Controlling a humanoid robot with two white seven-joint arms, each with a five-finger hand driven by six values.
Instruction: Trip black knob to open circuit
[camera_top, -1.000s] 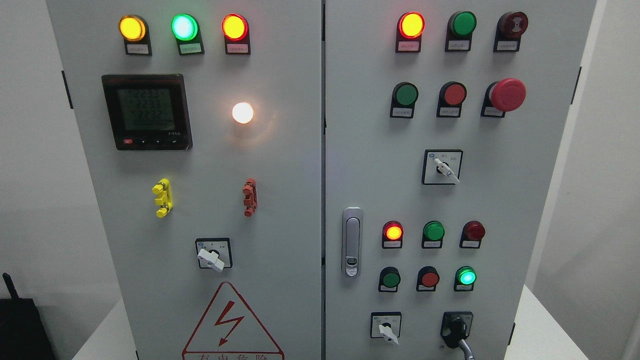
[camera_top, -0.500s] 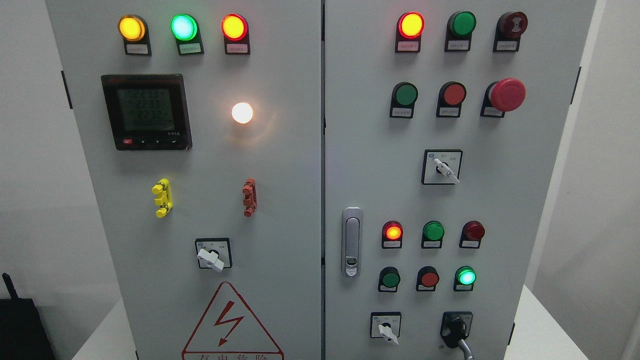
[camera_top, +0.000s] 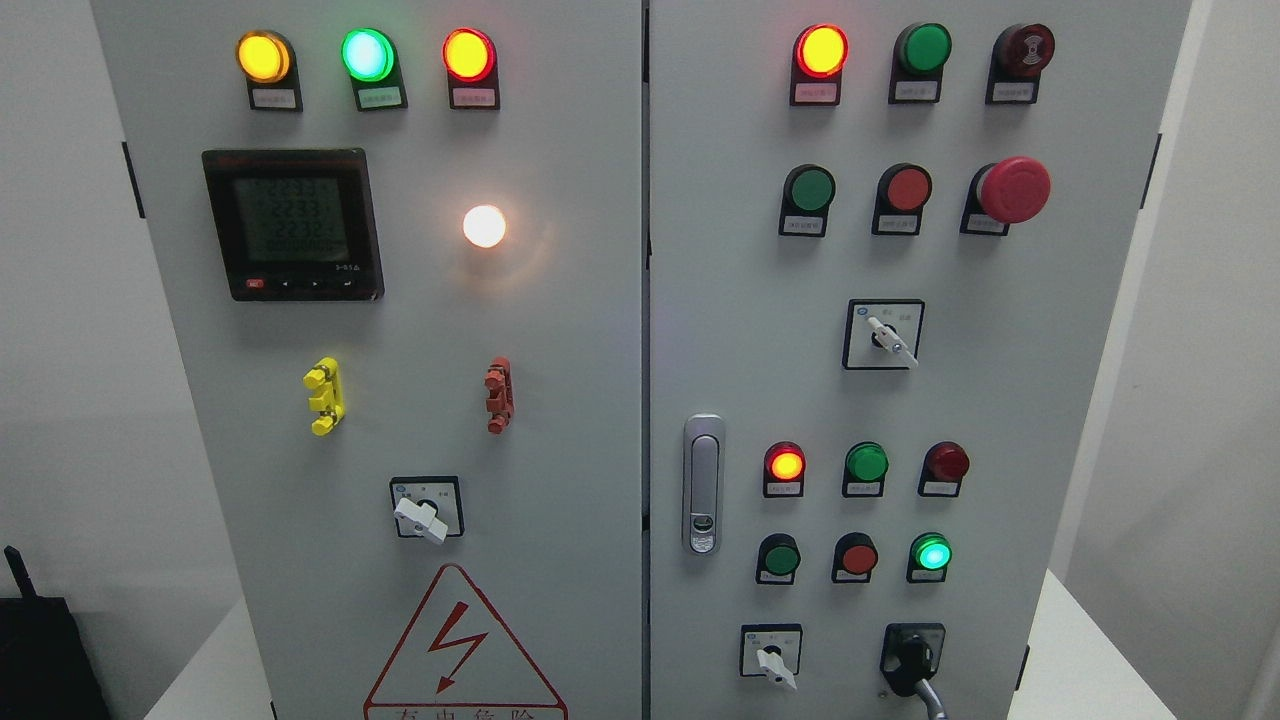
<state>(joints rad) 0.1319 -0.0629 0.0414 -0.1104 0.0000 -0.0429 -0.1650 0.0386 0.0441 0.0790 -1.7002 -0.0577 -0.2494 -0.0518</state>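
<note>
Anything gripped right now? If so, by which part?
Cannot be told: neither hand is in view. The black knob at the cabinet's lower right has nothing visibly on it; a thin grey piece runs from below it off the frame's bottom edge.

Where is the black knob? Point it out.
In the head view, the black knob sits at the right door's bottom right, beside the white-handled switch and below the lit green lamp.

A single head view is being given, faced straight on at a grey control cabinet (camera_top: 640, 330) from close range. The cabinet's top and bottom edges are being cropped, while its seam (camera_top: 646, 300) between the two doors is being held near the picture's middle.
</note>
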